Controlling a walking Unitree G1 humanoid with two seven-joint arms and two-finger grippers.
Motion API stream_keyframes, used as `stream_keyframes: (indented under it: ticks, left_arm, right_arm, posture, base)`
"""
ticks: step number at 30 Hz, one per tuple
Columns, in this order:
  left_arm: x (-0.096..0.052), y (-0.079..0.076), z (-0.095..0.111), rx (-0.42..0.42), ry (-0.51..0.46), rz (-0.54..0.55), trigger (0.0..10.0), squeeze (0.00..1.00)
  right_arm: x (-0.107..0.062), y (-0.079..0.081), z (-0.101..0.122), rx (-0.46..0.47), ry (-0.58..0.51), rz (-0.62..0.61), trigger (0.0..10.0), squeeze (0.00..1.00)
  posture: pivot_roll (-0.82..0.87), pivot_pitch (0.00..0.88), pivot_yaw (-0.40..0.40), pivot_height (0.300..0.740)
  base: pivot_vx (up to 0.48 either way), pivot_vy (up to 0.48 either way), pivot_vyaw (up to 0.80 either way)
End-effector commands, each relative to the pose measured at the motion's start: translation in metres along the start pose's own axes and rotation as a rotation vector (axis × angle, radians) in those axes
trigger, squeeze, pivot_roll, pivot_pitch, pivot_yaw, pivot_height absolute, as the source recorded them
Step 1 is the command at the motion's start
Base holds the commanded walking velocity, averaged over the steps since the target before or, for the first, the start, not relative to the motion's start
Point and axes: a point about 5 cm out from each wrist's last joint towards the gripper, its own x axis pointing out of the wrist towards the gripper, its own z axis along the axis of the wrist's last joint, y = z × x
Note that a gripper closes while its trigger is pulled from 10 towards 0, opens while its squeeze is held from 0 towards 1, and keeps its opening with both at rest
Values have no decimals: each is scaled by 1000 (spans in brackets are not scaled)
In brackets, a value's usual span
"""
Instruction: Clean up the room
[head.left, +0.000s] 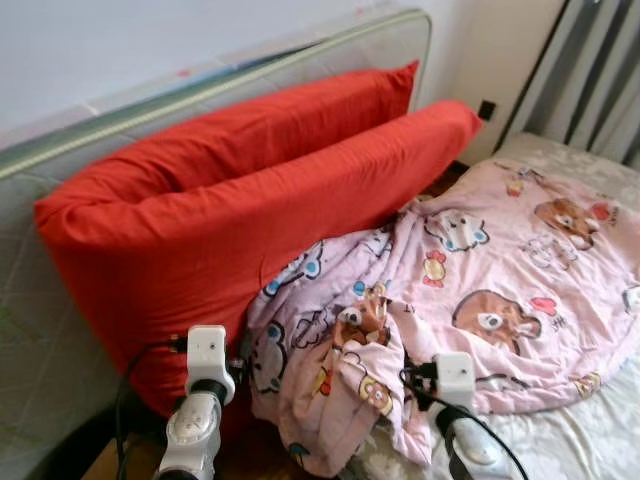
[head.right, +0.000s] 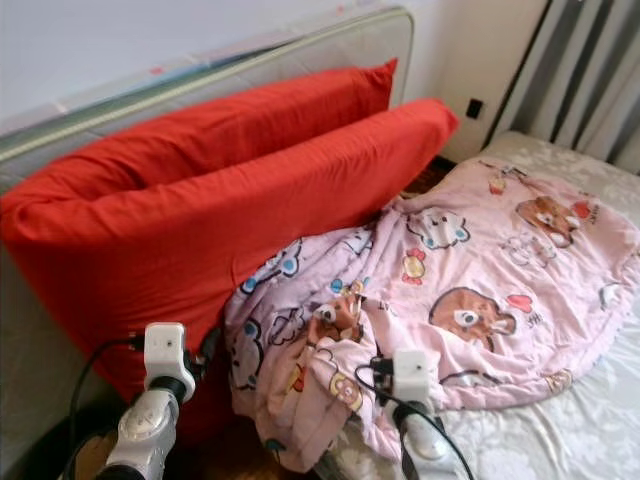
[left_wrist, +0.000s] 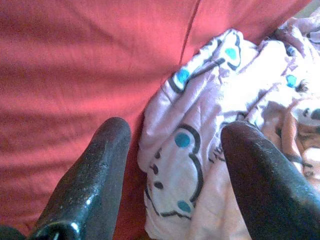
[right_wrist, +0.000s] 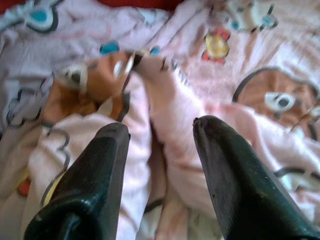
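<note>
Hovering over crumpled pink blanket (head.left: 470, 290) on bed (head.left: 590, 430), left gripper (left_wrist: 172, 145) and right gripper (right_wrist: 160, 135) both spread wide, holding nothing. Red cushion (head.left: 230, 200) upright, long axis running along mattress against wall.

Bedroom in a home. Bed with white patterned sheet (head.left: 590, 430), crumpled pink cartoon-print blanket (head.left: 470, 290) lying directly ahead of both grippers, one big folded red cushion (head.left: 230, 210) beyond it leaning on a mattress stood on edge against the wall. Grey curtains (head.left: 590, 70) and a wall socket (head.left: 487, 109) in the far corner.
</note>
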Motion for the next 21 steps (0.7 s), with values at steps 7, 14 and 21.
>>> stream_keyframes:
  ticks: [7,14,21]
  left_arm:
    - [-5,9,2,5,-32,15,10000,0]
    - [-2,2,5,1,-44,-14,10000,0]
    - [-2,2,7,6,-51,-15,10000,0]
  right_arm:
    - [-1,0,-4,0,27,-29,10000,0]
    - [-1,-1,-7,0,62,-51,10000,0]
    - [2,0,-2,-16,49,-62,10000,0]
  posture:
    - [-36,23,-25,740]
    - [-39,14,-22,740]
    - [-40,36,-18,720]
  base:
    - [0,0,0]
    - [0,0,0]
    - [0,0,0]
